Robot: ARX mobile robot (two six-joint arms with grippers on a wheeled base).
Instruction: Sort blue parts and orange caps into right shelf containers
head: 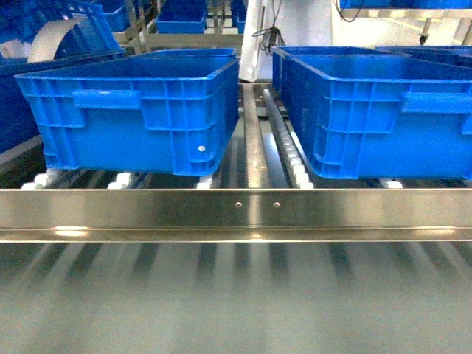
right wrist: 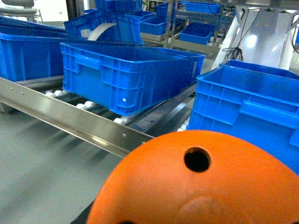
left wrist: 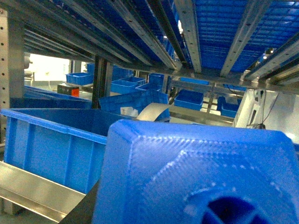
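Observation:
A blue part (left wrist: 196, 172) with a ribbed face and a round recess fills the left wrist view, held up close to the camera; it hides my left gripper's fingers. An orange cap (right wrist: 196, 186), domed with small round holes, fills the bottom of the right wrist view and hides my right gripper's fingers. On the steel shelf (head: 236, 210) stand two deep blue containers, one on the left (head: 133, 110) and one on the right (head: 376, 110). From the right wrist, the right container (right wrist: 243, 107) lies just beyond the cap. Neither gripper shows in the head view.
The shelf's front rail (right wrist: 70, 119) runs across in front of the crates, with white rollers under them. A grey surface (head: 236, 295) lies below the rail. More blue crates (left wrist: 189, 99) sit on racks behind. Another shelf level (left wrist: 210, 28) hangs overhead.

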